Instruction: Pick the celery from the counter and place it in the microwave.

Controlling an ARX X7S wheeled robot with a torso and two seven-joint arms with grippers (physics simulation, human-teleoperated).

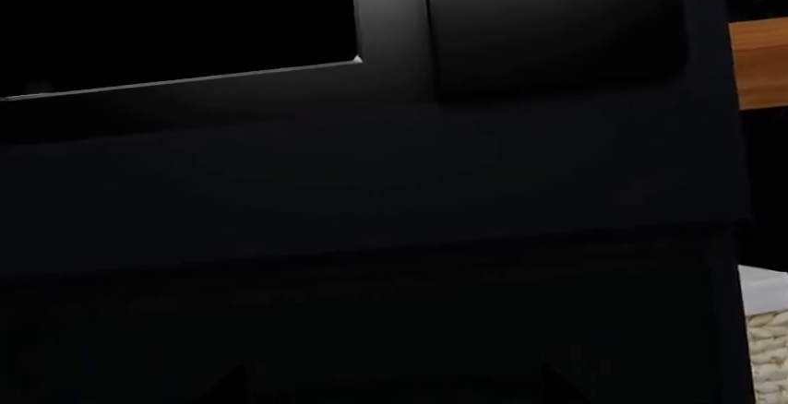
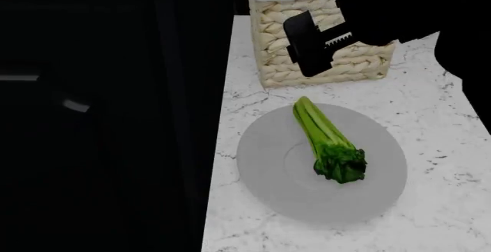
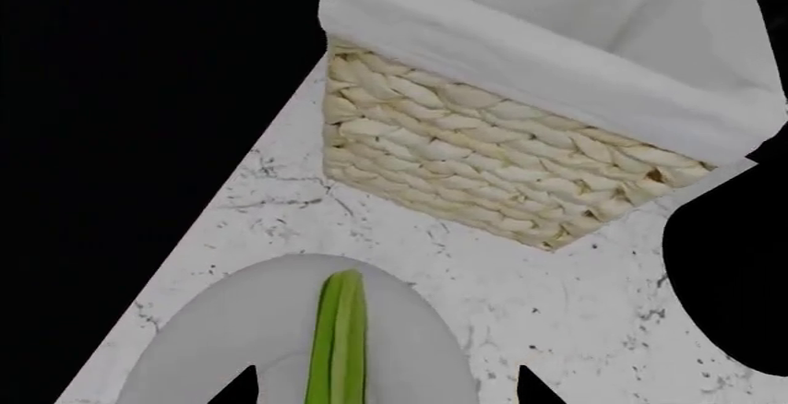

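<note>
Approach step: right gripper (image 2: pixel 321 44), fingers spread wide and empty, hovers above stalk end of light-green ribbed celery (image 2: pixel 328 142) lying on round grey plate (image 2: pixel 265 174), white marble tabletop (image 2: pixel 429 142). Left fingers unseen. Next: descend, straddle stalks, close.

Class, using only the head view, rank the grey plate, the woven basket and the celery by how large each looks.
1. Grey plate, largest.
2. Woven basket, though cut off by the frame and partly hidden by the right gripper, so unsure.
3. Celery, smallest.

Left tool unseen; celery (image 3: pixel 340 339) leaf end cropped, right wrist.
</note>
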